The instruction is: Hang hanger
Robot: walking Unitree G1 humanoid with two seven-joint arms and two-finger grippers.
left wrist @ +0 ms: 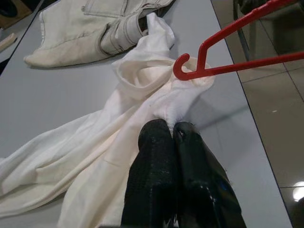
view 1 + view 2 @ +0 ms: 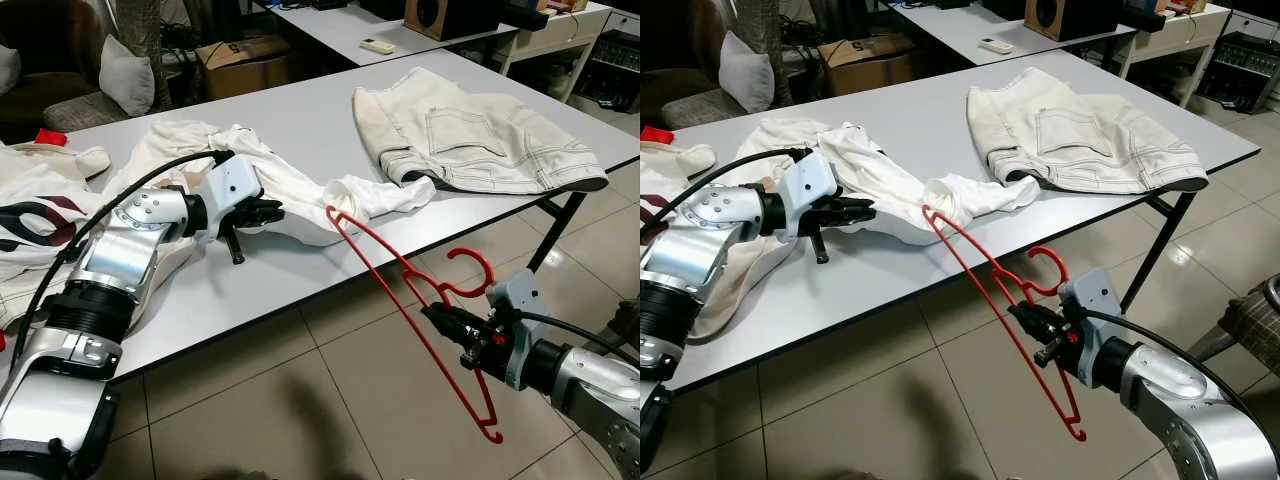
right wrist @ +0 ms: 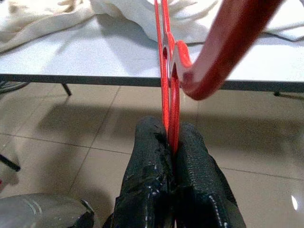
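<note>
Cloth is being pinched on the left: the left tool (image 2: pixel 262 212) is being held closed on a fold of the white shirt (image 2: pixel 290 185) lying crumpled on the table (image 2: pixel 300 120), fingers together with fabric bunched between the tips, as the left wrist view makes plain. That shirt is judged soft, limp and light; it will sag and slide wherever it is not being supported, so a grip near the neck opening or shoulder seam would be wanted, not a loose fold.

Moving rightward, the red hanger (image 2: pixel 405 300) is being held out over the floor beside the table edge, its far shoulder tip just outside an opening of the shirt. It is judged thin, stiff and light, likely smooth plastic that could twist in a narrow grip. The right tool (image 2: pixel 455 325) is being kept clamped on it just below the hook, fingers tight on both sides of the neck, a sound place for control.

Further right, pale jeans (image 2: pixel 470 135) are being left spread on the table, apart from the work.

Whether the opening is a sleeve or the collar cannot be told. No rail or rod for hanging can be made out.
</note>
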